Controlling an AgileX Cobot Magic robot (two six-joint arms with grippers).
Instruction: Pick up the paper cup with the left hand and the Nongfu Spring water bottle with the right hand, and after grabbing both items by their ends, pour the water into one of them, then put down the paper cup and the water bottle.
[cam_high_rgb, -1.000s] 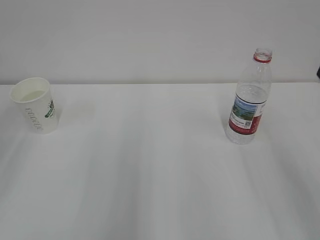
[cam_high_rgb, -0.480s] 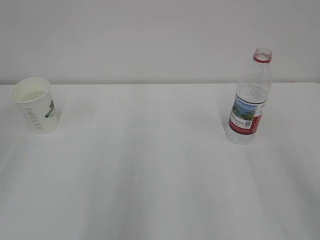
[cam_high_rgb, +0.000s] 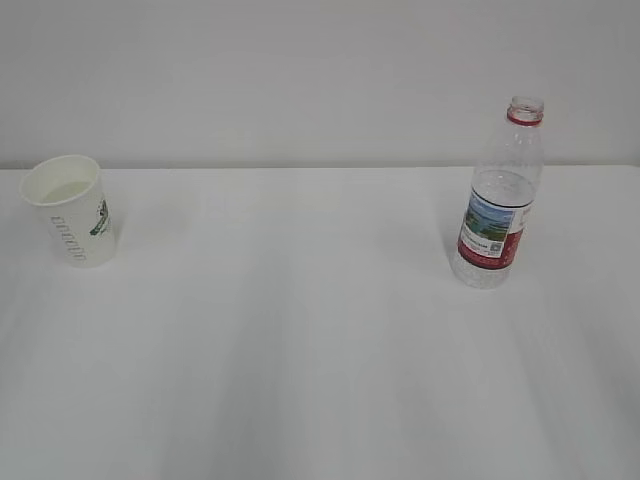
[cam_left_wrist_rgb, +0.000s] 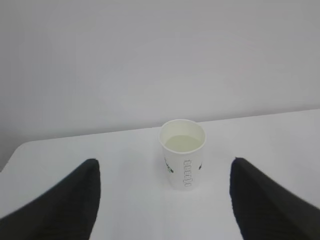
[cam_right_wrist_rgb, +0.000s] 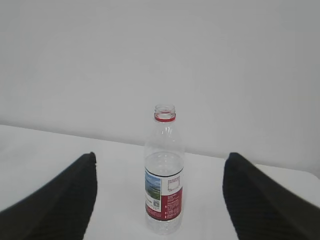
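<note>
One small white tapered paper cup (cam_high_rgb: 70, 208) with green-black print near its base and one tall clear ribbed plastic water bottle (cam_high_rgb: 499, 196) with a red neck ring and a red-banded landscape label stood on the white table (cam_high_rgb: 300, 340), well apart from each other. In the exterior view the cup sat at the far left of the frame and the bottle at the right, both near the table's back edge. Each stood upright, long axis vertical, mouth pointing up; the bottle had no cap, and a pale liquid showed inside the cup (cam_left_wrist_rgb: 183, 152). No arm appeared in the exterior view. In the left wrist view the left gripper (cam_left_wrist_rgb: 165, 200) had its two black fingers (cam_left_wrist_rgb: 60, 202) spread wide at the lower corners of the frame, the cup centred beyond them, untouched. In the right wrist view the right gripper (cam_right_wrist_rgb: 160, 200) was likewise wide open, its fingers (cam_right_wrist_rgb: 265, 200) low in the frame, the bottle (cam_right_wrist_rgb: 164, 172) upright beyond them and not held.
</note>
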